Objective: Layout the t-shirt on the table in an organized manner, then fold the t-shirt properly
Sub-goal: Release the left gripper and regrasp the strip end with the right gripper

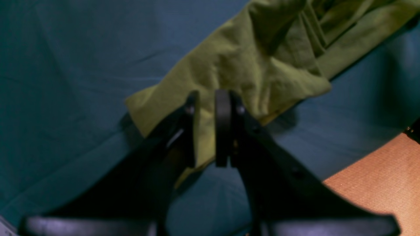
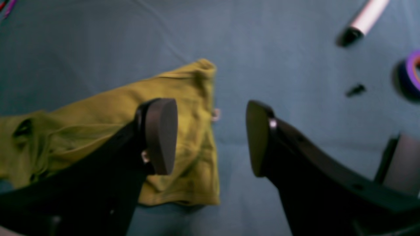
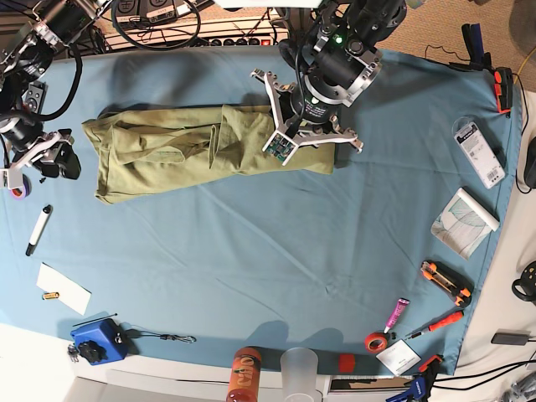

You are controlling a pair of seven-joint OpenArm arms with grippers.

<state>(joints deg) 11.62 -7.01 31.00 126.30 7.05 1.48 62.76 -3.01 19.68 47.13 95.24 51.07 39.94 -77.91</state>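
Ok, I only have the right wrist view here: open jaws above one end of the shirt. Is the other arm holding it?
Observer: No. In the left wrist view the left gripper is shut above the t-shirt.
Operator: Which part of it?
Observer: The opposite end. In the base view the shirt lies as a long, wrinkled strip on the far half of the table, with one arm at each end.
Operator: Anything at the near edge?
Observer: An orange bottle and a clear cup stand there, well clear of the shirt.
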